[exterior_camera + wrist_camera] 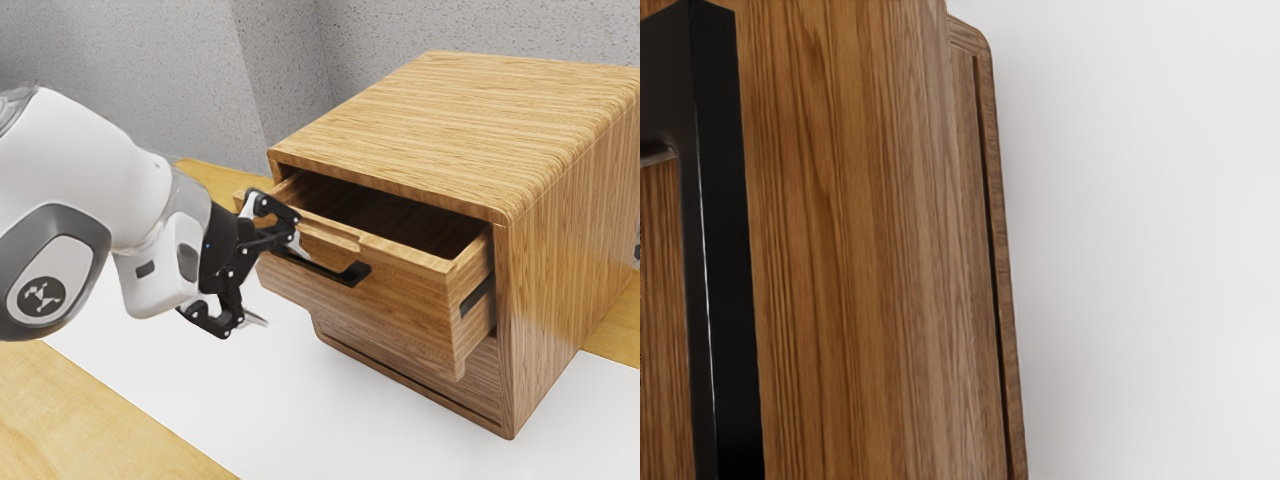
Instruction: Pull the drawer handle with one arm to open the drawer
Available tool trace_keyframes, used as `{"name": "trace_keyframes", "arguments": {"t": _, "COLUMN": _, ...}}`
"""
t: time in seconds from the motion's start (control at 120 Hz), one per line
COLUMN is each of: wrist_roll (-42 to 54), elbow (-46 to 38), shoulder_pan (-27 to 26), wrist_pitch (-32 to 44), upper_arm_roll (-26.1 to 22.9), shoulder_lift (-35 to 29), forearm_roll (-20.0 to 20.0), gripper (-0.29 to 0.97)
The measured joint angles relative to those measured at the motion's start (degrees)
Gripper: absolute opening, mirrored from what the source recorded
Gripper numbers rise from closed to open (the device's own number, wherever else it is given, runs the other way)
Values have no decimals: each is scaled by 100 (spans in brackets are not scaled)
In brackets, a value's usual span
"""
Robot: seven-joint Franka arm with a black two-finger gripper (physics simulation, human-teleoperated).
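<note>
The wooden cabinet (540, 200) stands on a wooden table, and its top drawer (400, 270) is pulled partly out, showing its hollow inside. A black bar handle (335, 266) runs across the drawer front. My black gripper (272, 268) is at the end of the handle nearer the arm. Its fingers stand wide apart, one above the bar and one below it, so it is open. In the wrist view the black handle (715, 260) runs close along the drawer's wooden front (860, 250).
A white sheet stretches in front of the cabinet, with the wooden tabletop (90, 430) beyond its edge. A lower drawer front (400, 355) sits flush under the pulled-out one. A grey wall stands behind the cabinet.
</note>
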Motion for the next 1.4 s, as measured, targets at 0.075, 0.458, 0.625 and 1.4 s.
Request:
{"name": "trace_keyframes", "arguments": {"t": 0.075, "wrist_roll": -2, "elbow": -194, "shoulder_pan": -6, "wrist_pitch": 54, "upper_arm_roll": 2, "shoulder_lift": -111, "forearm_roll": 0, "gripper": 69}}
{"name": "trace_keyframes", "arguments": {"t": 0.458, "wrist_roll": -43, "elbow": -1016, "shoulder_pan": -450, "wrist_pitch": 255, "upper_arm_roll": 159, "shoulder_lift": -1057, "forearm_roll": -20, "gripper": 68}}
{"name": "trace_keyframes", "arguments": {"t": 0.625, "wrist_roll": -55, "elbow": -1166, "shoulder_pan": -563, "wrist_pitch": 237, "upper_arm_roll": 365, "shoulder_lift": -1377, "forearm_roll": -8, "gripper": 67}}
{"name": "trace_keyframes", "arguments": {"t": 1.4, "wrist_roll": -92, "elbow": -1693, "shoulder_pan": -954, "wrist_pitch": -122, "upper_arm_roll": 376, "shoulder_lift": -2114, "forearm_roll": 3, "gripper": 51}}
